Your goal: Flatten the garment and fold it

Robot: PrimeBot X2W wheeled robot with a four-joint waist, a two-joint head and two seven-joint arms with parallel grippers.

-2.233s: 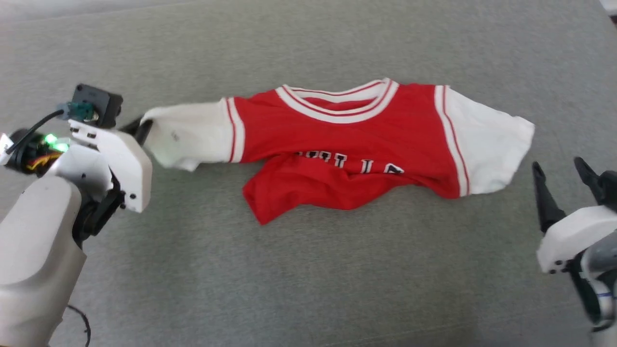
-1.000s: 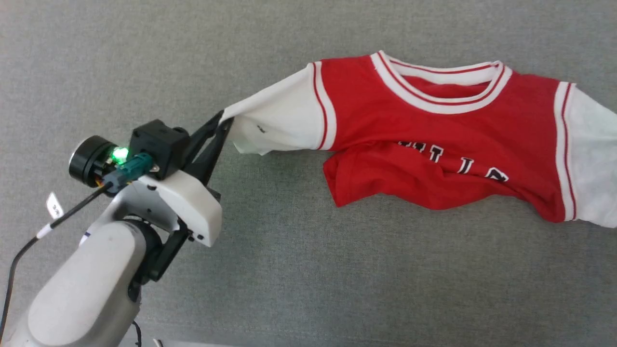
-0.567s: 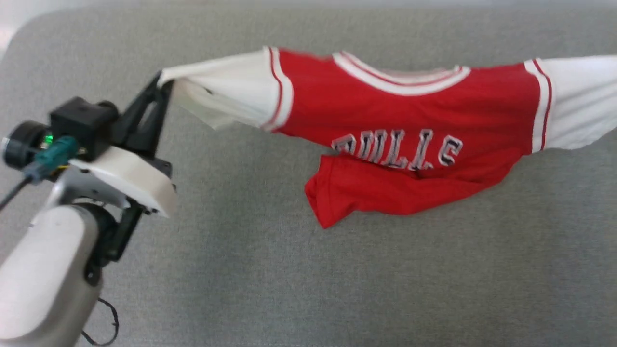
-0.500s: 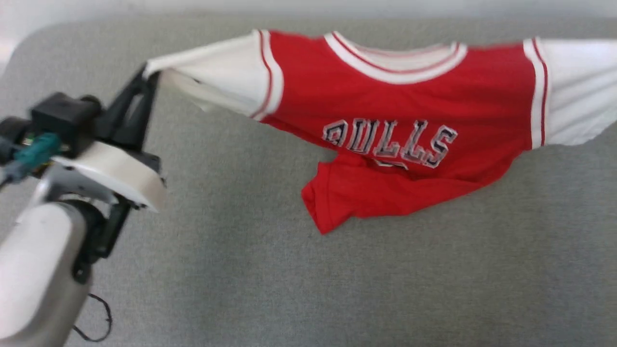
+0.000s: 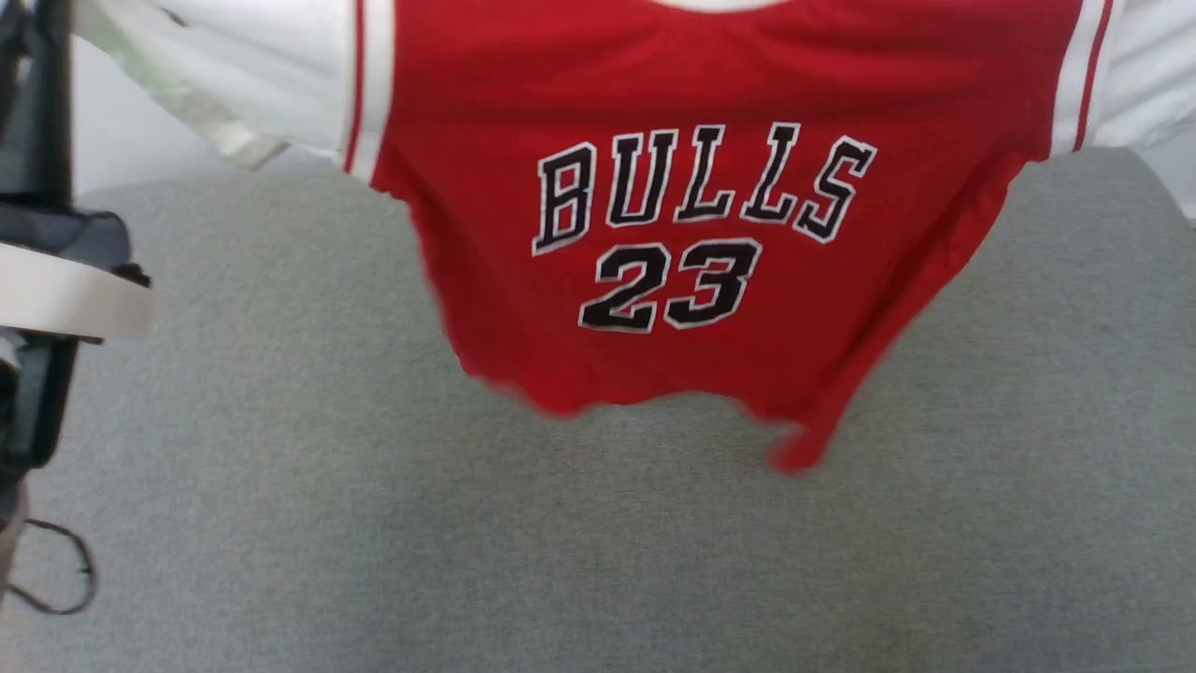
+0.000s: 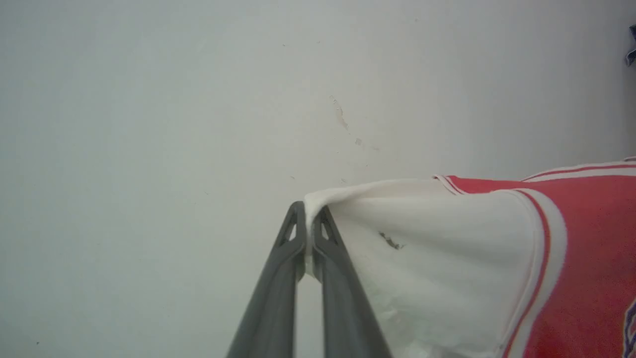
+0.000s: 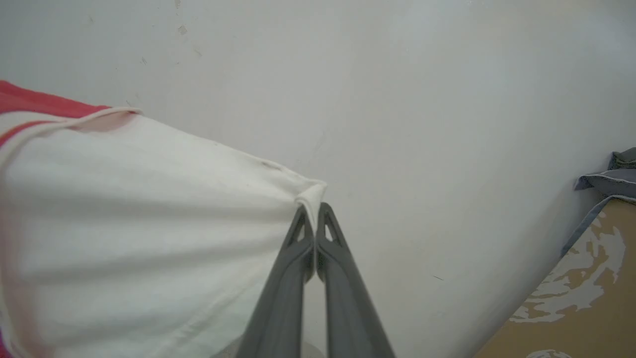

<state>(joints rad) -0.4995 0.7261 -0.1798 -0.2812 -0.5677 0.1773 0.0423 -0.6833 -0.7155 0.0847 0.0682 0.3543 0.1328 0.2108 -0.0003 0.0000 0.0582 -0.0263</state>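
Note:
The red garment [image 5: 654, 93] hangs in the air above the grey surface [image 5: 598, 561], stretched wide between both arms, its black-white "BULLS 23" lettering facing me and its hem dangling loose. My left gripper [image 6: 309, 214] is shut on the tip of one white sleeve [image 6: 422, 248]. My right gripper [image 7: 313, 211] is shut on the tip of the other white sleeve [image 7: 149, 223]. In the head view, part of my left arm [image 5: 56, 280] shows at the left edge; the collar is cut off at the top.
A pale wall [image 6: 198, 99] stands behind both held sleeves. A tan patterned surface [image 7: 571, 298] with a grey cloth [image 7: 611, 174] on it lies at the right of the right wrist view. A dark cable [image 5: 56, 579] loops at the lower left.
The garment has been lifted off the grey surface and now hangs spread out, its crumpled lower half unfolded so the number shows. The head camera has shifted too.

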